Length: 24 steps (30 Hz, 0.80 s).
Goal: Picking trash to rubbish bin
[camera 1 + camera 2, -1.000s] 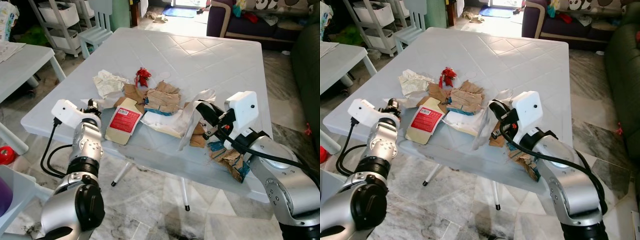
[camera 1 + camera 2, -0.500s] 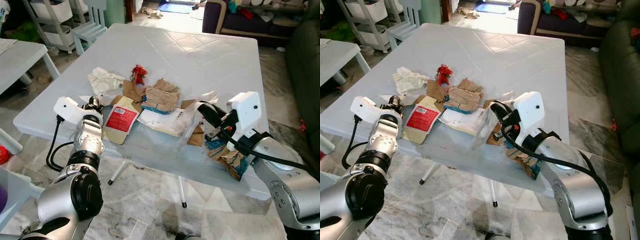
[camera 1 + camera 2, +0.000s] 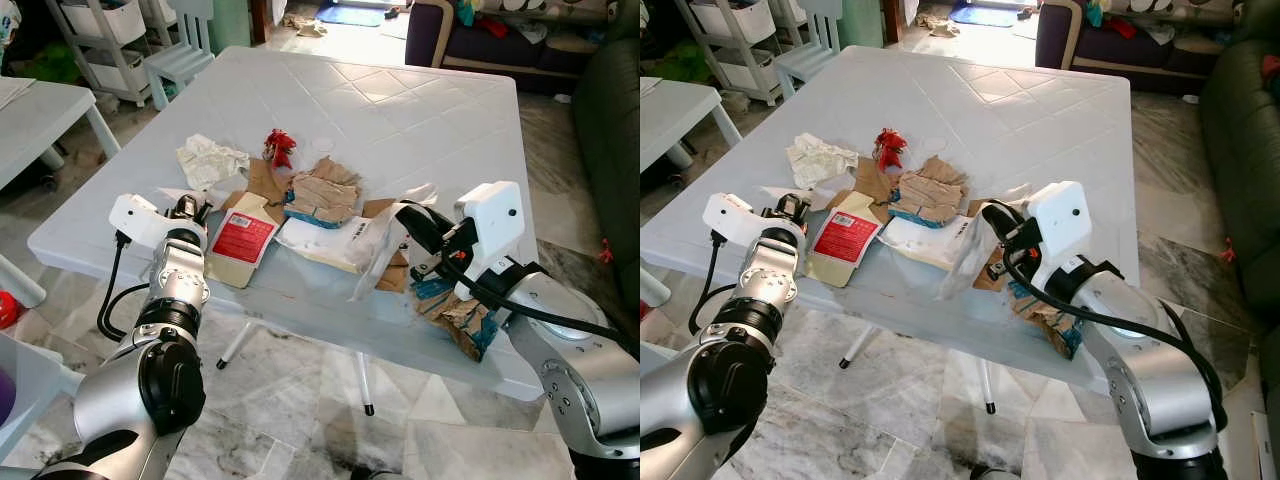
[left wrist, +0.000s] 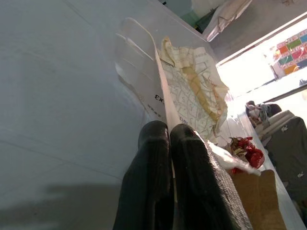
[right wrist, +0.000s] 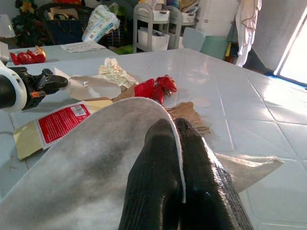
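Trash lies across the white table (image 3: 420, 110): a crumpled white paper (image 3: 210, 160), a red wrapper (image 3: 281, 148), torn brown paper (image 3: 325, 190), a beige packet with a red label (image 3: 240, 240) and a ripped brown-and-blue carton (image 3: 462, 322) near the front right edge. My left gripper (image 3: 193, 208) rests at the table's front left, shut on the edge of a white printed sheet (image 4: 139, 67). Over the front right, my right gripper (image 3: 410, 216) is shut on a limp whitish plastic bag (image 3: 378, 250) that hangs from its fingers (image 5: 192, 158).
A second white table (image 3: 40, 110) stands to the left, with a shelf rack and a pale chair (image 3: 180, 62) behind it. A dark sofa (image 3: 612, 120) lines the right side. A red object (image 3: 8, 310) and a pale container edge (image 3: 25, 385) sit low on the left.
The camera shifted a little a second ago. Both grippers have stayed shut on what they hold. The bag in the right gripper now hangs slightly lower and more to the left.
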Tool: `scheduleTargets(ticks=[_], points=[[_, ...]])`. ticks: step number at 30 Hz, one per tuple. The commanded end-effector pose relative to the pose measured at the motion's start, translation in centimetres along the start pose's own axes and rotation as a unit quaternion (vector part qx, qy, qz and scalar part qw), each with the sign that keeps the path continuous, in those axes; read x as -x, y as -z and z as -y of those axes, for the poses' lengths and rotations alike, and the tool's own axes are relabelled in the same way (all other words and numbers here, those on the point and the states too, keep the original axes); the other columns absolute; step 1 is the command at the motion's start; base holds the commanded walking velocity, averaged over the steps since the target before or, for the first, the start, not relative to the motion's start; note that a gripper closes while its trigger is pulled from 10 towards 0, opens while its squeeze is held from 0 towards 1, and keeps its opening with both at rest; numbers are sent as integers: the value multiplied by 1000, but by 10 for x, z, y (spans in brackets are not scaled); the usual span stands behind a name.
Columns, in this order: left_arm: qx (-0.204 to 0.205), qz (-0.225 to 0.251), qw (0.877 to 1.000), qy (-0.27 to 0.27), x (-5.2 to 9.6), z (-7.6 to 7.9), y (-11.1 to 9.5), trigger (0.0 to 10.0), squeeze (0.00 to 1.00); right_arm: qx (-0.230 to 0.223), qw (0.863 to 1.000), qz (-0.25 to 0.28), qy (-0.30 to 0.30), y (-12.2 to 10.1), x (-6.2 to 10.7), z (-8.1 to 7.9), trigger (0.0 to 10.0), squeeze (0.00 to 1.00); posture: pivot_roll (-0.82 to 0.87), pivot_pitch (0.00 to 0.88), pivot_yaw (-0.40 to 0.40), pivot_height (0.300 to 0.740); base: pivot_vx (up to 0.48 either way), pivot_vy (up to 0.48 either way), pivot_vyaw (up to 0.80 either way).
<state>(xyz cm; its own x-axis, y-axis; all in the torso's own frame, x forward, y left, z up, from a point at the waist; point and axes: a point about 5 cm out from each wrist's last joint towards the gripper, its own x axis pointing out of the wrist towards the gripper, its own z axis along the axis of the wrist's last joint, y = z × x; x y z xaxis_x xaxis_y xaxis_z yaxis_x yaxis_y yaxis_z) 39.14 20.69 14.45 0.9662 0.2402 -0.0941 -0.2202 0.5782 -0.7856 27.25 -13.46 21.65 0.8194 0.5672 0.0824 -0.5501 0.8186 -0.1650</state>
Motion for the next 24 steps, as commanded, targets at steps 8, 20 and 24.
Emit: scheduleTargets(ticks=[8,20,24], points=[[-1,7,1000,5,-1,0,-3,0,0,4,1000,11,4,-5,0,0,10000,0,-195,132,-4,740,0,0,0],[-64,52,996,45,-1,13,-13,0,0,-1,1000,14,1,-3,-4,-1,10000,0,-158,124,-9,740,0,0,0],[-155,105,978,90,1,28,-28,0,0,-9,1000,19,-8,0,-10,-5,10000,0,-91,113,-16,740,0,0,0]])
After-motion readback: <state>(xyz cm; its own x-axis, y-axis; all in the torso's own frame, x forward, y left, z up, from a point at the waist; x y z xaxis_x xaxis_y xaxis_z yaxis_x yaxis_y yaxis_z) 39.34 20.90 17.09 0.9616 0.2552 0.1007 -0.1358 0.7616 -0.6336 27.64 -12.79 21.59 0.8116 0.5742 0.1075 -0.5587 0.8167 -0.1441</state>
